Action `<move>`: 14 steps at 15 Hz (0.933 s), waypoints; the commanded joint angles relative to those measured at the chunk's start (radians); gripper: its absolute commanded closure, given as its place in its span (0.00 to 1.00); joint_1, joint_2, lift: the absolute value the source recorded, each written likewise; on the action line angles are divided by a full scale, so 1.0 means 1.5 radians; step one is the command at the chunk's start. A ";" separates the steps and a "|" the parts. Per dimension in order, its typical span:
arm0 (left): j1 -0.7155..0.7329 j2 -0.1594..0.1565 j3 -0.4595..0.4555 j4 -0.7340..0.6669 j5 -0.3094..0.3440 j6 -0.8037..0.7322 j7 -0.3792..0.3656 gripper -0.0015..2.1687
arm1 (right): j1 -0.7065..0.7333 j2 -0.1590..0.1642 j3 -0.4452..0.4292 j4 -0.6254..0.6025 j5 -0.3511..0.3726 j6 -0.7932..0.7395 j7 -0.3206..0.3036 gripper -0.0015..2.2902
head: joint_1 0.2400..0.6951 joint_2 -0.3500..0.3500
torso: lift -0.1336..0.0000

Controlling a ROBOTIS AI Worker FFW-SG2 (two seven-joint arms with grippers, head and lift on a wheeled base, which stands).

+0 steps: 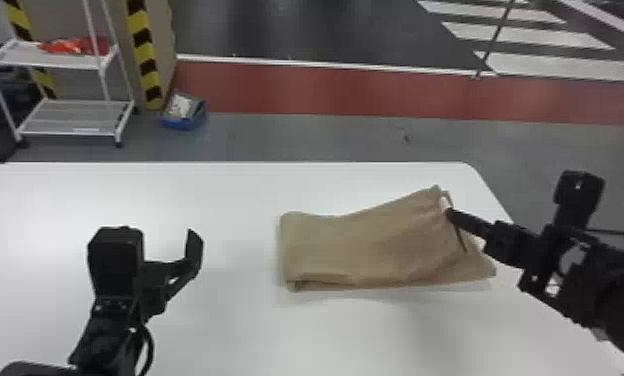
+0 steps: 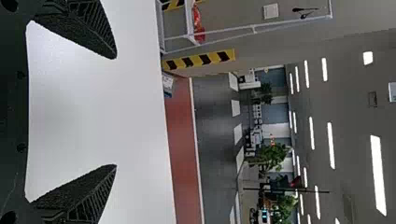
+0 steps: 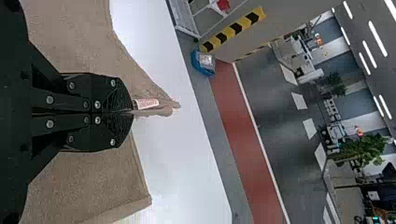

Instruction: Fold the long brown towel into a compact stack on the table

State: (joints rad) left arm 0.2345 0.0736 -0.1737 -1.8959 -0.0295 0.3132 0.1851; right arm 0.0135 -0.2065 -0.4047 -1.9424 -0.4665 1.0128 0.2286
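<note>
The brown towel (image 1: 371,245) lies folded on the right half of the white table (image 1: 216,325), its far right corner raised a little. At that corner my right gripper (image 1: 448,210) is shut on the towel. In the right wrist view the right gripper (image 3: 130,112) pinches the edge of the towel (image 3: 88,182) beside a small white tag (image 3: 147,103). Left of the towel, and apart from it, my left gripper (image 1: 171,250) is over the table. The left gripper (image 2: 116,112) stands open in its wrist view, with nothing between its fingers.
Beyond the table's far edge (image 1: 236,163) are a white shelf rack (image 1: 76,117), a striped post (image 1: 146,55) and a blue bin (image 1: 183,120) on the floor.
</note>
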 commanded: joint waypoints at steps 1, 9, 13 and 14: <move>-0.006 0.000 -0.004 0.011 0.001 -0.001 -0.002 0.02 | -0.021 -0.028 0.012 0.075 0.028 -0.009 0.007 0.69 | 1.00 0.25 | 0.17; -0.024 0.001 -0.009 0.027 -0.005 0.012 -0.002 0.02 | -0.018 -0.018 -0.033 -0.002 -0.004 0.022 0.016 0.69 | 1.00 0.22 | 0.17; -0.022 0.015 -0.001 0.035 0.002 0.016 -0.002 0.02 | -0.022 -0.024 -0.048 0.078 0.040 -0.035 0.033 0.69 | 1.00 0.18 | 0.17; -0.023 0.015 0.000 0.041 0.002 0.016 -0.003 0.02 | -0.025 -0.025 -0.045 0.101 0.055 -0.054 0.034 0.69 | 1.00 0.16 | 0.17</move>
State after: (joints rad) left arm 0.2003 0.0933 -0.1777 -1.8441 -0.0293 0.3361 0.1817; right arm -0.0198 -0.2416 -0.4769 -1.8420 -0.4118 0.9719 0.2780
